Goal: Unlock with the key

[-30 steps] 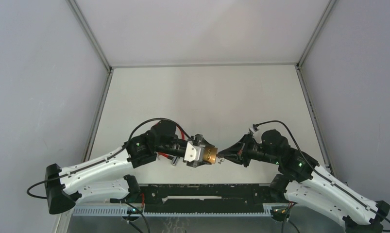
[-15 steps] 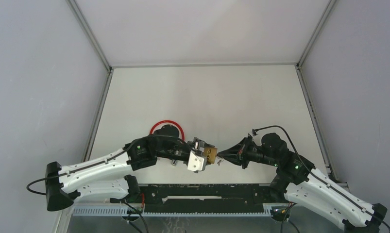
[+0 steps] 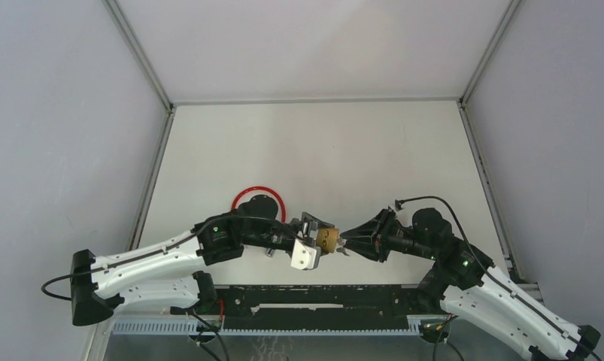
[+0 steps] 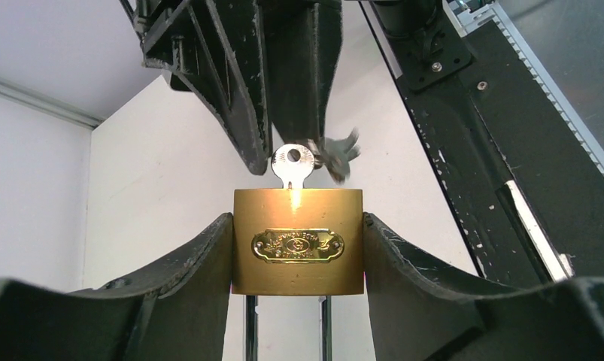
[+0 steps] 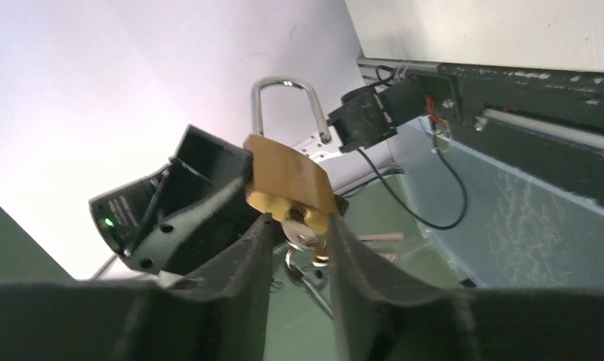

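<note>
A brass padlock [image 4: 297, 241] is clamped by its two sides in my left gripper [image 4: 297, 252], silver shackle [image 5: 283, 98] pointing back toward the wrist. Whether the shackle is released I cannot tell. A silver key [image 4: 292, 162] sticks out of the keyhole, with a blurred bunch hanging beside it. My right gripper [image 5: 300, 235] faces the padlock [image 5: 289, 177], its two fingers standing apart on either side of the key head [image 5: 308, 235]. From above, the left gripper [image 3: 314, 242] and right gripper [image 3: 345, 242] meet at the padlock [image 3: 327, 239] near the table's front edge.
A red ring [image 3: 259, 197] shows behind the left wrist. A black rail [image 3: 314, 297] runs along the near edge between the arm bases. A small silver piece [image 3: 271, 250] lies under the left forearm. White walls close off the table [image 3: 321, 143].
My right gripper was shut on the key and has now opened around it. The left wrist rolled and shifted, turning the padlock a little.
</note>
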